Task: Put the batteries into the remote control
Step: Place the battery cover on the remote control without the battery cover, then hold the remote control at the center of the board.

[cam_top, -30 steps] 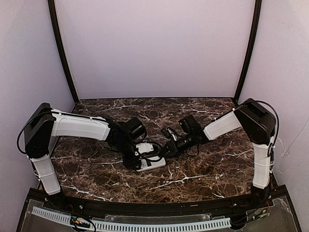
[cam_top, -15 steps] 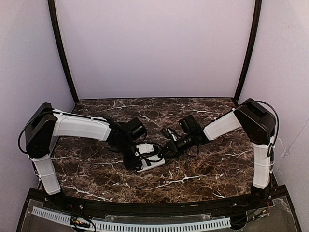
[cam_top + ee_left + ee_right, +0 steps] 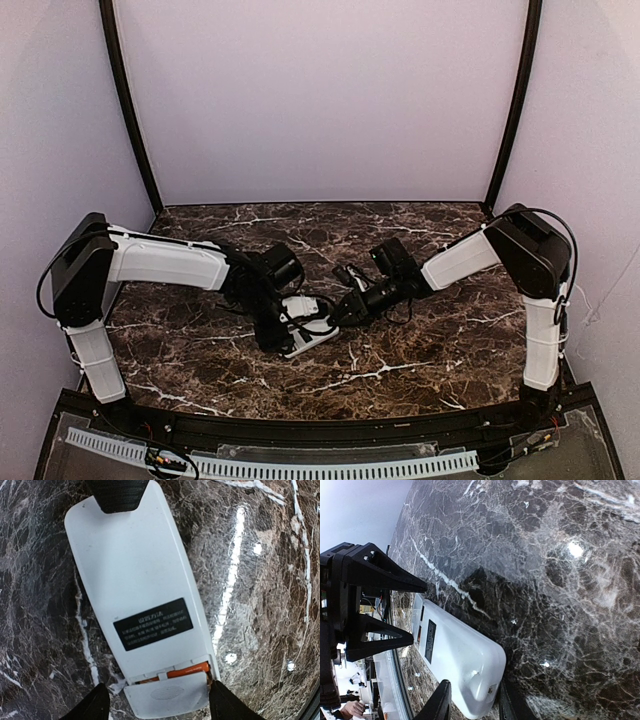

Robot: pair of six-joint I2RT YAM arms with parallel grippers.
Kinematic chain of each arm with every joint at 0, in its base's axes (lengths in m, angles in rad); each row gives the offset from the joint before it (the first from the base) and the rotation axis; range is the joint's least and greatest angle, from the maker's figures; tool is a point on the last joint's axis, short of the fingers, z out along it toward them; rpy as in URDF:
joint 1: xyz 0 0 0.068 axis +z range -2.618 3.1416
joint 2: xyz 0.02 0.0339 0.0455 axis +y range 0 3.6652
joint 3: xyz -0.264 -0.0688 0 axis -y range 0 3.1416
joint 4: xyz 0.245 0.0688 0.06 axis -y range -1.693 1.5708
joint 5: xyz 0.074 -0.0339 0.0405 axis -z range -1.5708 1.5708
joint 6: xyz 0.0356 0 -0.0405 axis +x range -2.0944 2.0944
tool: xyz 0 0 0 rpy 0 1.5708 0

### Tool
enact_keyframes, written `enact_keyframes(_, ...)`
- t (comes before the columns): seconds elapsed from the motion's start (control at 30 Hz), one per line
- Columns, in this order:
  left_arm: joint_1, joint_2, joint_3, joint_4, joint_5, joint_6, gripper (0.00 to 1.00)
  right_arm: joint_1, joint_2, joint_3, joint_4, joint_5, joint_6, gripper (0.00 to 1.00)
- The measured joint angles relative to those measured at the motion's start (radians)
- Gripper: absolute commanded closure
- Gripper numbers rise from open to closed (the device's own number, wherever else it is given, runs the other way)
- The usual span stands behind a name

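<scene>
Left wrist view looks down on a flat white rectangular plastic remote control (image 3: 135, 580) lying back-up on the dark brown marble-patterned desk (image 3: 270, 605), with a black label with pale print (image 3: 153, 624) across its lower half. At the end of the remote nearest this camera, a slim orange cylindrical battery (image 3: 186, 670) shows in the narrow gap between the body and a small white plastic cover (image 3: 167, 696), which sits over the recess end without closing flush. The left end effector (image 3: 160, 707) straddles that cover end. Its black fingers (image 3: 87, 706) stand wide on either side, with desk showing between the left one and the plastic, so it is released. From the right wrist, the right end effector (image 3: 472, 705) has both of its fingers pressed against the sides of the remote's opposite, rounded end, grasping it. The left arm's spread black fingers appear beyond the remote's other end. In the top external view the remote lies near the middle of the desk, slanting from near-left to far-right between the two arms, with the left end effector at its near-left end and the right one at its far-right end.
</scene>
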Motion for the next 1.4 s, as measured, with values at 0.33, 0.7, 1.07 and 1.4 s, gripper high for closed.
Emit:
enact_keyframes(0.33, 0.000, -0.015, 0.014, -0.007, -0.002, 0.006, 0.29, 0.003, 0.000, 0.000, 0.000, 0.000, 0.000, 0.68)
enact_keyframes(0.7, 0.000, -0.130, 0.002, 0.034, 0.001, -0.075, 0.29, 0.008, 0.000, 0.000, 0.000, 0.000, 0.001, 0.69)
enact_keyframes(1.07, 0.101, -0.359, -0.191, 0.227, -0.008, -0.410, 0.36, 0.010, -0.010, -0.023, 0.009, -0.006, 0.007, 0.70)
enact_keyframes(1.4, 0.164, -0.398, -0.367, 0.351, -0.003, -0.656, 0.38, 0.022, -0.051, -0.069, -0.009, -0.008, 0.008, 0.70)
